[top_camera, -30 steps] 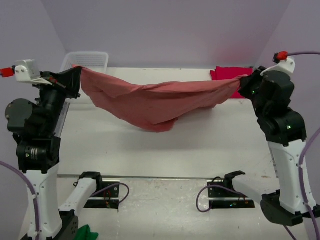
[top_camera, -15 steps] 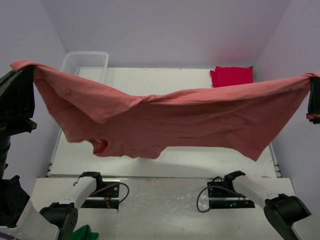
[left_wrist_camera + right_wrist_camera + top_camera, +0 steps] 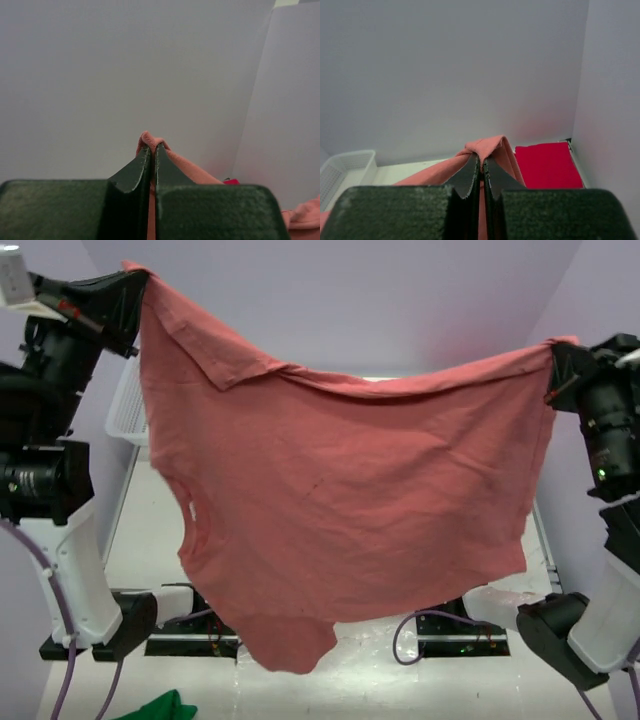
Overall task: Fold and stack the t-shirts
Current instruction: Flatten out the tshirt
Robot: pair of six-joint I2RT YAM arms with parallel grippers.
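The large salmon-red t-shirt [image 3: 340, 510] hangs spread in the air between my two raised arms, its lower edge dangling near the arm bases. My left gripper [image 3: 140, 280] is shut on its upper left corner, which shows pinched in the left wrist view [image 3: 151, 145]. My right gripper [image 3: 553, 358] is shut on its upper right corner, which shows pinched in the right wrist view [image 3: 482, 159]. The folded crimson t-shirt [image 3: 547, 165] lies flat at the table's far right corner; the hanging shirt hides it in the top view.
A white basket [image 3: 125, 405] stands at the far left of the table, and also shows in the right wrist view [image 3: 342, 170]. A small green cloth [image 3: 160, 707] lies by the left arm's base. Lilac walls close in on three sides.
Both arms have lifted the salmon-red shirt high. It went from sagging in a bunch over the table to hanging spread out like a curtain.
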